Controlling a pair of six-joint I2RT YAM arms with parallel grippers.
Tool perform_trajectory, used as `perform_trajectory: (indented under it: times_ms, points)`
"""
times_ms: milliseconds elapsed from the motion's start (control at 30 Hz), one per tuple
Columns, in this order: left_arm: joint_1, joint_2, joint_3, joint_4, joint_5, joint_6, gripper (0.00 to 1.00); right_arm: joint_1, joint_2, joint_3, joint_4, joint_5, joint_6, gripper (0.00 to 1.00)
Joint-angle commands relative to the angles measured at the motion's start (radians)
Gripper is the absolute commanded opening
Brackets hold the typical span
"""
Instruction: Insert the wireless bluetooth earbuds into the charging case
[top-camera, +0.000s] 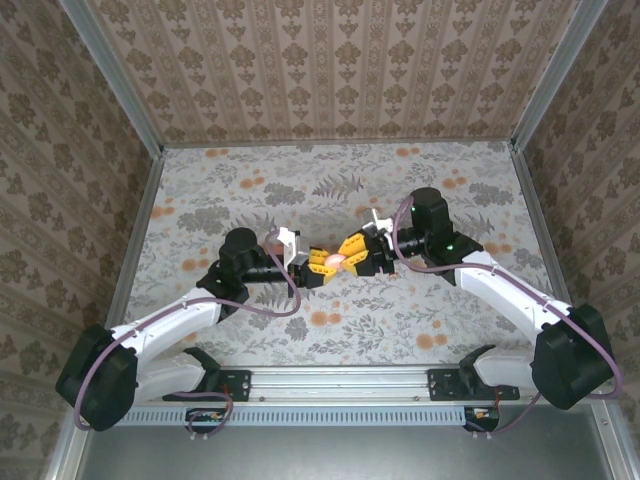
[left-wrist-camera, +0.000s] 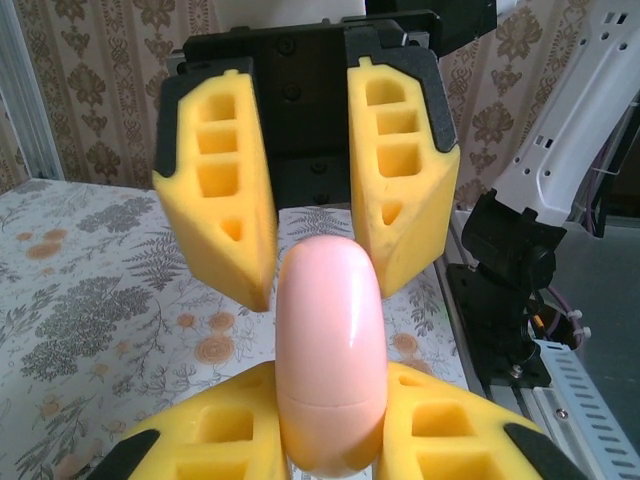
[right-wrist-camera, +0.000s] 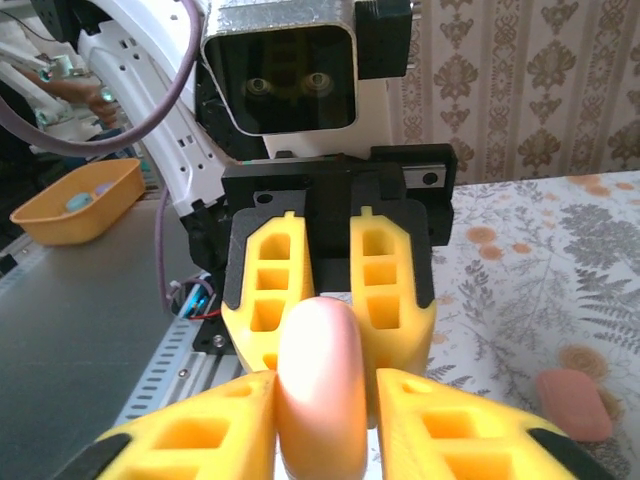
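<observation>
Charging case (left-wrist-camera: 330, 340): pale pink shell, aloft above the tabletop (top-camera: 330, 180). Left claw (left-wrist-camera: 330, 372): clamped on its near end. Right claw (left-wrist-camera: 322, 290): flanking its far tip, grip uncertain. Hazard: smooth shell may slip or twist between mismatched holds.

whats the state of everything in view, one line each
pale pink oval case: seam closed, held up off the table
left end effector: shut on the case
right end effector: fingers either side of the case's other end, grip unclear
salmon block: lying loose on the table
orange tray: holds small items
</observation>
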Motion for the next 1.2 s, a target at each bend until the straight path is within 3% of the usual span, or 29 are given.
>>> perform_trajectory:
  times_ms: [0, 433, 733, 1167]
  points:
    - [0.004, -0.012, 0.014, -0.006, 0.034, 0.016, 0.16, -0.002, 0.005, 0.003, -0.008, 0.057, 0.003, 0.36]
    - [0.003, -0.016, 0.023, -0.044, 0.035, 0.039, 0.16, -0.041, -0.005, 0.008, 0.063, 0.244, 0.097, 0.40]
    - [0.003, -0.019, 0.015, -0.048, 0.010, 0.047, 0.15, -0.072, -0.005, -0.019, 0.133, 0.253, 0.160, 0.40]
    - [0.010, -0.027, -0.021, -0.094, -0.213, 0.058, 0.15, -0.074, -0.084, -0.044, 0.012, 0.391, 0.228, 0.51]
